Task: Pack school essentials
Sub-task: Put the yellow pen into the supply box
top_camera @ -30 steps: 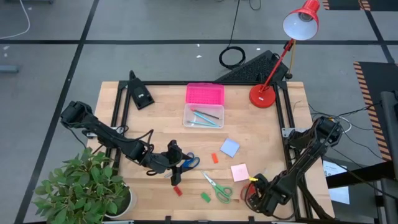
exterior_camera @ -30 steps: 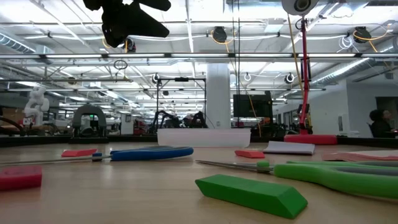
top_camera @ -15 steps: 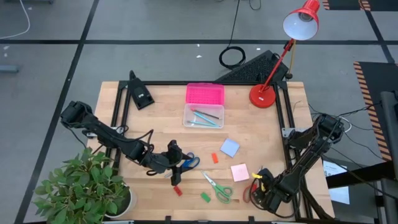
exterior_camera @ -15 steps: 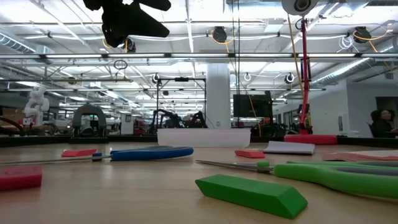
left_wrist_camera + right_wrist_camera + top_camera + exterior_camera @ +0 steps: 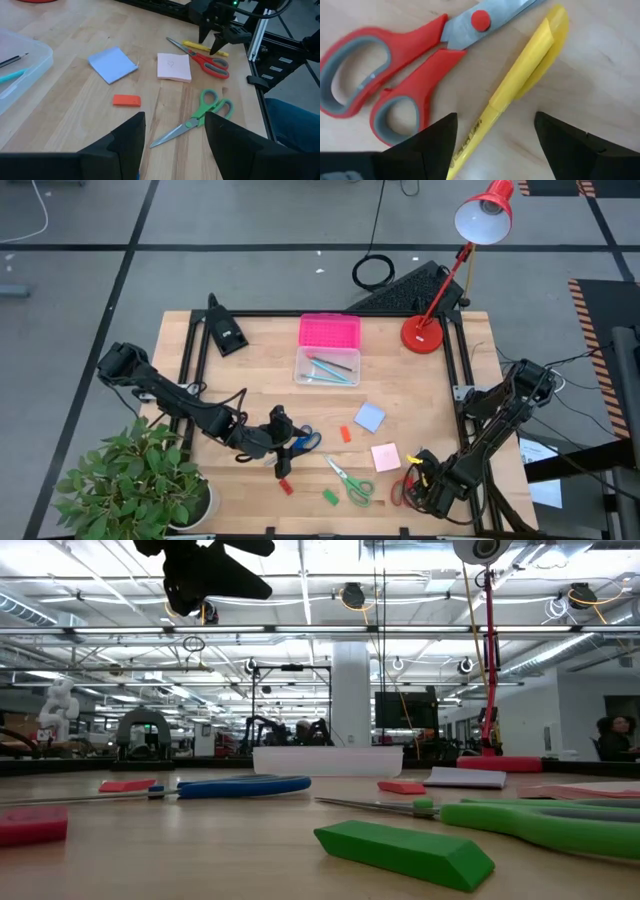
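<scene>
Blue-handled scissors lie flat under my left gripper, which hangs open above them. Ahead of its fingers lie green scissors, a red eraser, a blue notepad and a pink notepad. My right gripper is open near the table's near right corner, its fingers pointing down on either side of a yellow highlighter beside the red scissors. A green eraser and another red eraser lie near the front edge.
A clear plastic box holding pens stands at mid table, its pink lid behind it. A red desk lamp stands at the far right, a dark block at the far left. A potted plant sits off the near left corner.
My right arm has shifted slightly toward the table's right edge, staying over the highlighter and red scissors. My left gripper has kept still above the blue scissors.
</scene>
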Action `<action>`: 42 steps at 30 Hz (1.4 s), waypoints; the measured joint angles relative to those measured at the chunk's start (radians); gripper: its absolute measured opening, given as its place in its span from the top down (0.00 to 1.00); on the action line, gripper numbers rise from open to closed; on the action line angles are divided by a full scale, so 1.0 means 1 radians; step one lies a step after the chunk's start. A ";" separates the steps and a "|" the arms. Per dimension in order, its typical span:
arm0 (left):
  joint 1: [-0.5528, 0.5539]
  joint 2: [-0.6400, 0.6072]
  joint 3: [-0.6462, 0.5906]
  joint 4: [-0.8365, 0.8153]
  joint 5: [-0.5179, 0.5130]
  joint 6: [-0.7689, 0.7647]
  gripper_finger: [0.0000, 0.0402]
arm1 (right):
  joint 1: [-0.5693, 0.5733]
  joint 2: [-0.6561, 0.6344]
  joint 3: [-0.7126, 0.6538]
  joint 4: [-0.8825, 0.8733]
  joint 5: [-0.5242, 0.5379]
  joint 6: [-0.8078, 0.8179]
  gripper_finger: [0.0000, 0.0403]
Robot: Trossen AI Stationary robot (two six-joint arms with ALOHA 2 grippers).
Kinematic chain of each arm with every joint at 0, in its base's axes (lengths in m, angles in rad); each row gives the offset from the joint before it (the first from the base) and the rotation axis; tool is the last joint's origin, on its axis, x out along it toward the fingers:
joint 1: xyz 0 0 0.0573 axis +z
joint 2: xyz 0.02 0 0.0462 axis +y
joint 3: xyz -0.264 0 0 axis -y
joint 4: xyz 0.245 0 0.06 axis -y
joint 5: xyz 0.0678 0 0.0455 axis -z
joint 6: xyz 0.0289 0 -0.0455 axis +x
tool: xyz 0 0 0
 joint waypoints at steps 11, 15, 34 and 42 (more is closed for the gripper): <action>-0.001 0.000 0.000 0.001 0.000 0.058 0.48 | -0.002 0.005 -0.002 -0.062 0.021 -0.012 0.42; 0.003 0.000 0.000 0.001 0.000 0.071 0.48 | -0.003 0.005 -0.002 -0.069 0.006 0.012 0.50; 0.081 0.000 0.000 0.002 -0.037 0.162 0.48 | -0.008 -0.002 -0.002 -0.128 0.001 0.090 0.96; 0.113 0.000 0.000 0.000 -0.037 0.198 0.48 | -0.008 -0.143 -0.010 -0.209 0.061 0.088 0.93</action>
